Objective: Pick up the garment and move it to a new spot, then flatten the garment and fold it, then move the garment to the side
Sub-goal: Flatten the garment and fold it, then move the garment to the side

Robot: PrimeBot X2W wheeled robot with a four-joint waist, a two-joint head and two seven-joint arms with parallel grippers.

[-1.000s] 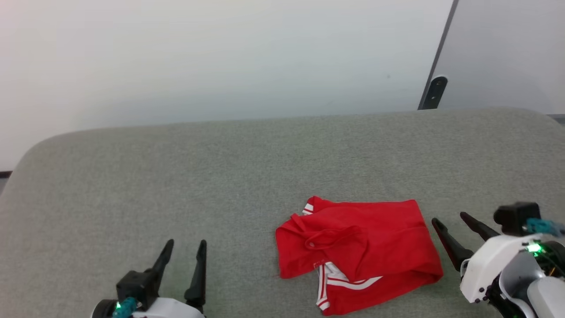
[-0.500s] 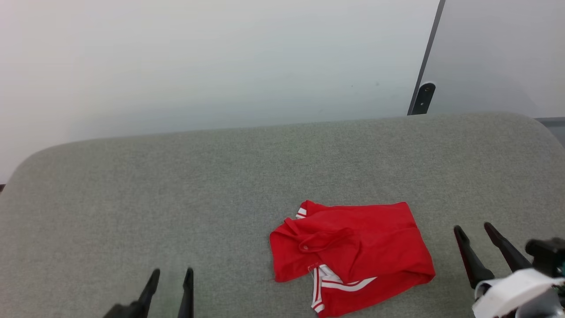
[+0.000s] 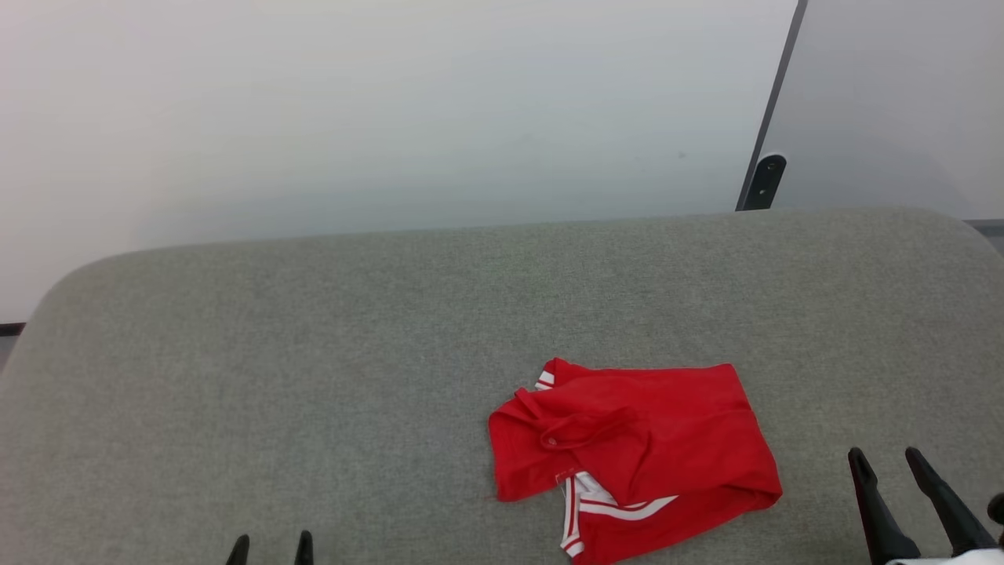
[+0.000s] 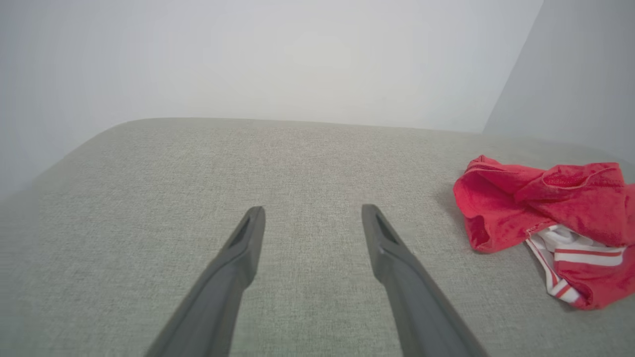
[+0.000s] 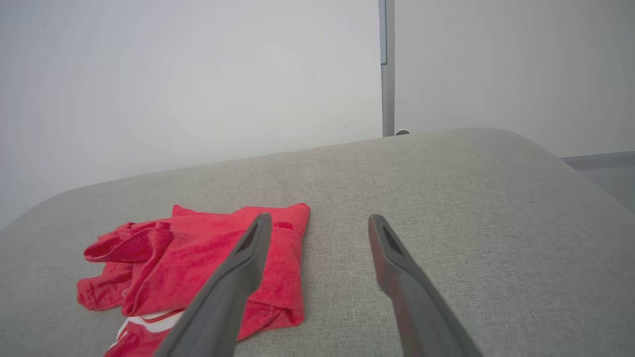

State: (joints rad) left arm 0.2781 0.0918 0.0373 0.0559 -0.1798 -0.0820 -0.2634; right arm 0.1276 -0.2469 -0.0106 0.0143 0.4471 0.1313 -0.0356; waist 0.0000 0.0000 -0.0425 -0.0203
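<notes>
The garment (image 3: 635, 455), a small red shirt with white-and-red striped trim, lies loosely folded and rumpled on the grey padded table (image 3: 314, 353), right of centre near the front. My right gripper (image 3: 886, 455) stands open just right of it, not touching. Only the tips of my left gripper (image 3: 271, 541) rise at the bottom edge, open, well left of the garment. In the left wrist view the open left gripper (image 4: 312, 213) hovers over bare fabric with the garment (image 4: 550, 218) at the right. In the right wrist view the open right gripper (image 5: 317, 220) has the garment (image 5: 198, 258) at its left.
A white wall (image 3: 392, 118) runs behind the table's far edge. A dark post with a black fitting (image 3: 765, 180) stands at the back right beside a grey panel. The table's corners are rounded; its left and far parts are bare fabric.
Both grippers have drawn back toward the bottom edge of the head view, still open. The garment lies as before; the camera shifted slightly.
</notes>
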